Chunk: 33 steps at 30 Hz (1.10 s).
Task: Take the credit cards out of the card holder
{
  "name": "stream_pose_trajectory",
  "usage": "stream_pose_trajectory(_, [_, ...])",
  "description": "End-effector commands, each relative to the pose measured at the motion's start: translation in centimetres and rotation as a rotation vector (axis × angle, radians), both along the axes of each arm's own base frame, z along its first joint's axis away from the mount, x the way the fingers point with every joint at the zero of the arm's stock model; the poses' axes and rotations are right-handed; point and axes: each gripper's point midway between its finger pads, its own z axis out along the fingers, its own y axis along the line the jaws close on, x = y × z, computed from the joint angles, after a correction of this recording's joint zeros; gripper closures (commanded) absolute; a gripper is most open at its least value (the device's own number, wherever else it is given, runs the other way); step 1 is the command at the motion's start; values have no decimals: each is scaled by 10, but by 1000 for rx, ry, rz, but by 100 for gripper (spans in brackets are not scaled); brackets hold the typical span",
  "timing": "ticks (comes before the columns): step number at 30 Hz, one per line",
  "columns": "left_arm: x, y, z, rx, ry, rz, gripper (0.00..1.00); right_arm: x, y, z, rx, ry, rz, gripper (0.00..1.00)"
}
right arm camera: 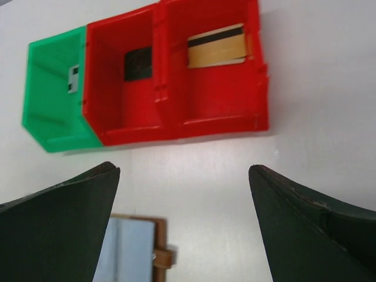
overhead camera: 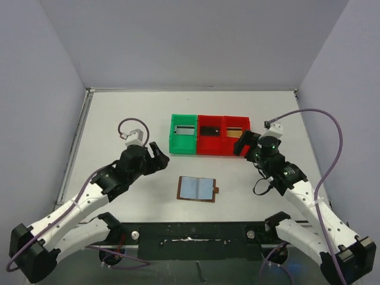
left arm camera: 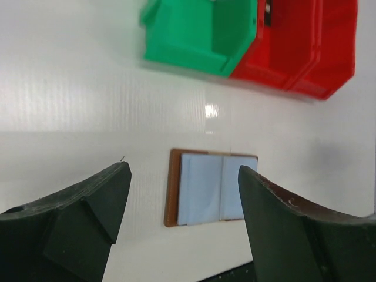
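Left jaws: spread wide, pinching nothing; the left gripper (overhead camera: 159, 157) hangs over the tabletop (overhead camera: 119, 119), left of the wallet.
Right jaws: spread wide, empty; the right gripper (right arm camera: 183, 170) hangs just beside the right red bin (right arm camera: 217, 100).
Wallet (overhead camera: 198, 189): lying open and flat, pale blue inside facing up, near the middle of the tabletop's near edge.
Bins: green bin (right arm camera: 53, 126), middle red bin (right arm camera: 126, 117) and right red bin, touching in a row mid-tabletop.
Cards: grey card (overhead camera: 185, 129) in the green bin; dark card (right arm camera: 138, 63) in the middle red bin; tan striped card (right arm camera: 215, 46) in the right red bin.
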Motion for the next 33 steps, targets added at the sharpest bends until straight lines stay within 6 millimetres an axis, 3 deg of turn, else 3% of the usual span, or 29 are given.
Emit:
stream_pose_trajectory(1, [26,63,58,122,-170,206,26,41,-60,33,-180,-113,-61,2])
stream_pose_trajectory(4, [30,97,88,182,-239,317,25,55,-95,44,-95,-139,-70,2])
stream_pose_trajectory(7, [27,126,117,238,-279,433,24,56,-105,69,-84,-179,-25,2])
stream_pose_trajectory(11, [25,148,161,268,-346,521,24,45,-97,114,-122,-271,32,2])
stream_pose_trajectory(17, [29,157,198,298,-385,568,24,21,-92,178,-169,-412,46,2])
stream_pose_trajectory(22, [30,158,208,311,-389,577,24,8,-95,205,-185,-458,30,2])
stream_pose_trajectory(33, [28,153,193,285,-374,555,23,-10,-92,217,-171,-529,24,2])
